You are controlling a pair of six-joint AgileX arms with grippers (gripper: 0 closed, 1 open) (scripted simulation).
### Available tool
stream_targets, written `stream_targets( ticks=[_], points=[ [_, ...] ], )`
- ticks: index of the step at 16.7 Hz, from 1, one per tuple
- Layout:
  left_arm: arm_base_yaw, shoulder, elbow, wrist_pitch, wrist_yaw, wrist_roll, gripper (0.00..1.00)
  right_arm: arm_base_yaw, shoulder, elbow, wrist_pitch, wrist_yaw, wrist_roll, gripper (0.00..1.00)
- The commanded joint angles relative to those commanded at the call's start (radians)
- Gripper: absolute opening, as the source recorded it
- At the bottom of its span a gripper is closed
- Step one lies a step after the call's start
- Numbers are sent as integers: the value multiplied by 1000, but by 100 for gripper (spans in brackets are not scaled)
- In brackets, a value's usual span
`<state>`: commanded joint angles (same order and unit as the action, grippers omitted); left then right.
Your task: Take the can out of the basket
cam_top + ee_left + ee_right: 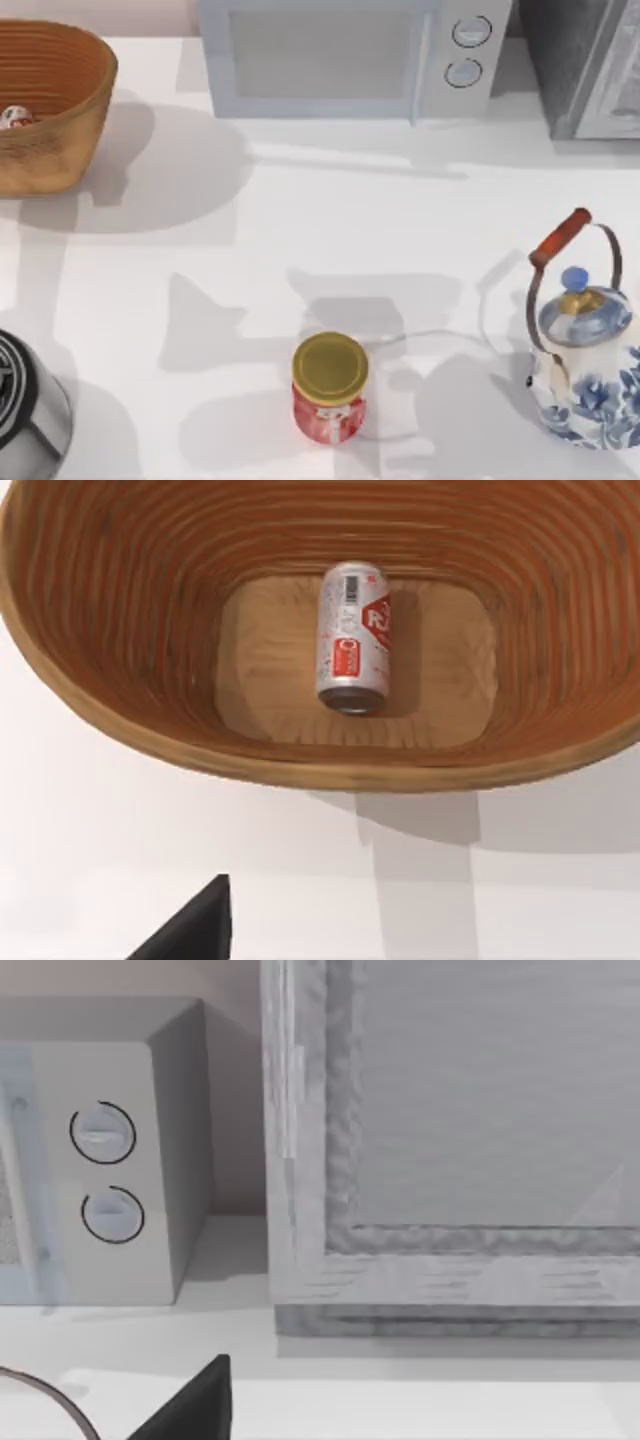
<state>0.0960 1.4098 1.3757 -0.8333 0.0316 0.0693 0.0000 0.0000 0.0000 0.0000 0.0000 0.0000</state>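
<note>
The can (353,638) lies on its side on the floor of the basket (120,610), which sits at the table's (400,230) far left corner. The left gripper (190,928) is poised in front of the basket's near rim; whether it is open cannot be told. The right gripper (190,1408) faces the grey framed box right of the microwave; state likewise unclear.

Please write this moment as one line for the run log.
step: before grasp | can: lying on its side on basket floor | left hand: outside basket, not touching can
</note>
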Motion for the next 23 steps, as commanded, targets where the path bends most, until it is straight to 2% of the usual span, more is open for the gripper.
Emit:
stream_targets(
  ticks=[7,13,17,23],
  points=[
    [27,678,700,-377,21,40,100,0,0,0,0,0,0,100],
    [30,1096,1148,-599,36,68,100,0,0,0,0,0,0,100],
    [24,1231,1297,-668,41,78,100,0,0,0,0,0,0,100],
    [25,1245,1308,-673,41,79,100,0,0,0,0,0,0,100]
  ],
)
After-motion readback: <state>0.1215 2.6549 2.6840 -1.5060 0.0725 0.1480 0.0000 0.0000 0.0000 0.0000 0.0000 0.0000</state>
